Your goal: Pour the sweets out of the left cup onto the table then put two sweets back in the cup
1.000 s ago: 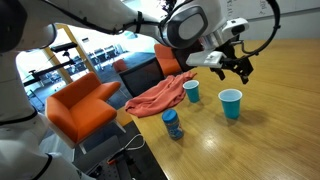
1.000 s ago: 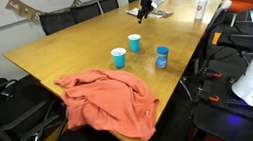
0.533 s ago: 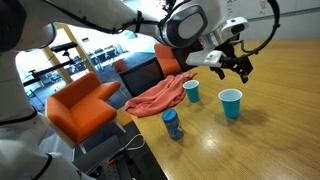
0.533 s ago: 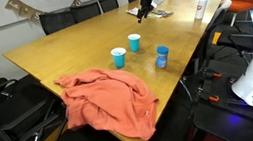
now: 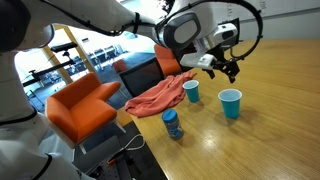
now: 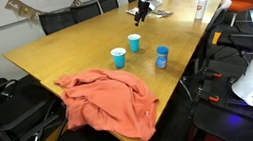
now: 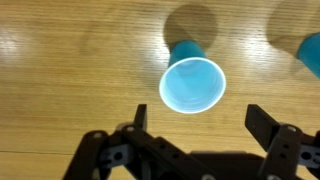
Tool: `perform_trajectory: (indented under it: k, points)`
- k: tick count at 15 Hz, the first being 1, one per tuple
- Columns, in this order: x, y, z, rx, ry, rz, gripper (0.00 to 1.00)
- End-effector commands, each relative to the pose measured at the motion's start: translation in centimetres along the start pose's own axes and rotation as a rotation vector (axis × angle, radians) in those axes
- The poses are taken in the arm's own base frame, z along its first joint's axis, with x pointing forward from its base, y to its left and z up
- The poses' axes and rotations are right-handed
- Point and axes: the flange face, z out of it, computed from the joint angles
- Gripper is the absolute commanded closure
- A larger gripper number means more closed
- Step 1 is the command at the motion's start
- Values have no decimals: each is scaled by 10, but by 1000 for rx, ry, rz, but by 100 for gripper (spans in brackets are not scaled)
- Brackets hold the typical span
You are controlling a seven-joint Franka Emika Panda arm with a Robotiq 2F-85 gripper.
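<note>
Two small blue cups stand on the wood-grain table [image 5: 285,90]. The deeper teal left cup [image 5: 191,91] [image 6: 119,57] stands nearer the cloth. The brighter cyan cup [image 5: 231,103] [image 6: 135,43] stands beside it. My gripper [image 5: 226,68] [image 6: 140,15] hangs open and empty in the air above the cups. In the wrist view a cyan cup [image 7: 192,85] sits just ahead of my open fingers [image 7: 200,130], seen from above, with no sweets showing in it. A teal cup [image 7: 310,52] is cut off at the right edge. No sweets are visible anywhere.
A short blue lidded bottle [image 5: 172,124] [image 6: 162,57] stands near the table edge. An orange-pink cloth [image 5: 158,96] [image 6: 106,99] lies over the table's end. Orange chairs [image 5: 85,105] stand beyond it. A bottle [image 6: 199,8] and papers sit at the far end.
My gripper has shifted slightly sideways above the cups, toward the cloth side. The cups and bottle have not moved.
</note>
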Motion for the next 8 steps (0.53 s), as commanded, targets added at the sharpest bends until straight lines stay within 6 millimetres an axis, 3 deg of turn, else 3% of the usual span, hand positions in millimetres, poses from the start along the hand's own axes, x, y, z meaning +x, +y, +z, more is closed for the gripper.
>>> perform_trajectory:
  k: [1, 5, 8]
  points:
    - [-8, -43, -15, 140, 35, -49, 0]
    - [-12, -93, -15, 257, 12, -121, 0]
    - [-17, -118, -2, 251, -17, -176, 0]
